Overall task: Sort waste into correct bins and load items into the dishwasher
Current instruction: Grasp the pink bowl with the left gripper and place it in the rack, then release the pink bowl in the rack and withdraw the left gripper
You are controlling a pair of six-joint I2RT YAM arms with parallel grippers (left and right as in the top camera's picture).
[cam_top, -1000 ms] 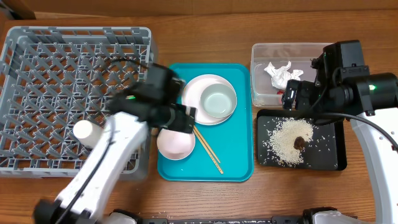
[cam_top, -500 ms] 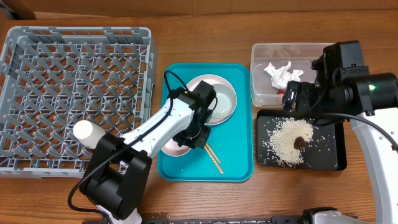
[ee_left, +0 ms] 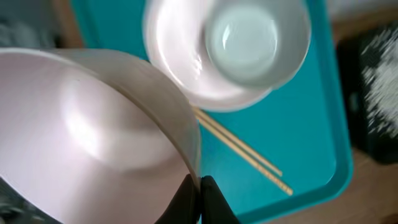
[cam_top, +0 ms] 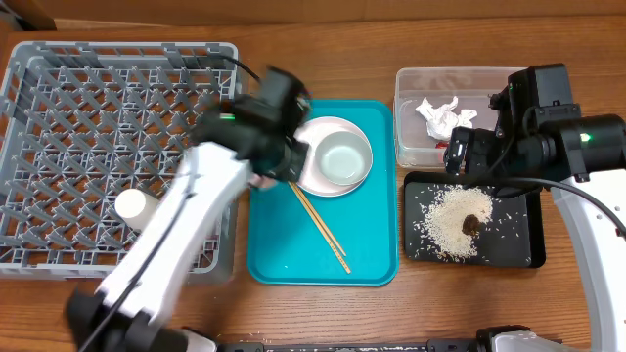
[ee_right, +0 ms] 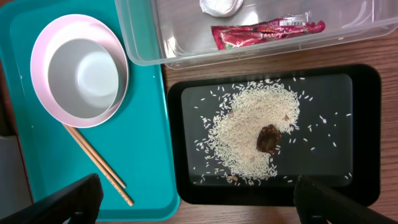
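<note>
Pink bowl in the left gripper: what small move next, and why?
Probably swing the pink bowl left over the grey rack and lower it near the white cup: the left gripper is shut on its rim, and only that cup shows in the rack.

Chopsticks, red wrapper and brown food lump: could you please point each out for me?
chopsticks [ee_right: 96,162], right wrist view, middle of the shafts.
red wrapper [ee_right: 264,31], right wrist view, centre of the foil.
brown food lump [ee_right: 268,138], right wrist view, its middle.
</note>
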